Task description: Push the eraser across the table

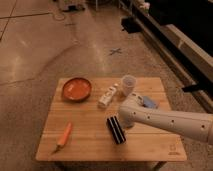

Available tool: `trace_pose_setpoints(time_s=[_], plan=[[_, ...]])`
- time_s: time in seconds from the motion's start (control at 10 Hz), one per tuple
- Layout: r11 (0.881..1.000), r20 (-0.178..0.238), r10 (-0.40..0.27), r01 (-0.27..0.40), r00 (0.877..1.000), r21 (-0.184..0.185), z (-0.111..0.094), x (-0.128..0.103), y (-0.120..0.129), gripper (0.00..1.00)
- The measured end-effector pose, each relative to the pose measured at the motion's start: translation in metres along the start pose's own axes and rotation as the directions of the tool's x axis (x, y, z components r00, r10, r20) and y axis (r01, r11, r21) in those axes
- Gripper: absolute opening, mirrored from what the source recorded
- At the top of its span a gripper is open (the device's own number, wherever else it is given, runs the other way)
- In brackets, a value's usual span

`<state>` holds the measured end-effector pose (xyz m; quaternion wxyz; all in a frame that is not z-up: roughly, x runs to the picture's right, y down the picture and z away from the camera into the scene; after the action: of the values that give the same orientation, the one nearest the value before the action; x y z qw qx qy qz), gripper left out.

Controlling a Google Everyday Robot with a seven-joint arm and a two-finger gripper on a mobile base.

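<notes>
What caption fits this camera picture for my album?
The robot's gripper sits right by the black eraser on the wooden table.

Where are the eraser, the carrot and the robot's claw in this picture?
eraser (116, 131): camera view, middle of its black top.
carrot (64, 135): camera view, middle of its orange body.
claw (123, 118): camera view, the arm's tip, right beside the eraser's far end.

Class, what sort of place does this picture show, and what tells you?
Probably an indoor robot test lab: a bare concrete floor with a marked cross, a low table, and a robot arm whose tool sits beside the eraser.
</notes>
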<state>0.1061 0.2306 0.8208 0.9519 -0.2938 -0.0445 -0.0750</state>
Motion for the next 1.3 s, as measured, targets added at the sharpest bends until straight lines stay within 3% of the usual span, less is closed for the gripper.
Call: trace_pose_setpoints(time_s=[0.4, 0.7, 1.0, 1.3], plan=[[1.0, -0.008, -0.011, 0.011, 1.0, 0.0, 0.001, -0.022, -0.005, 0.05], [1.0, -0.02, -0.016, 0.016, 1.0, 0.001, 0.001, -0.019, -0.004, 0.05], [1.0, -0.021, -0.023, 0.024, 1.0, 0.006, 0.003, -0.037, -0.009, 0.05], [0.999, -0.032, -0.034, 0.035, 0.999, 0.006, 0.003, -0.038, -0.009, 0.05]])
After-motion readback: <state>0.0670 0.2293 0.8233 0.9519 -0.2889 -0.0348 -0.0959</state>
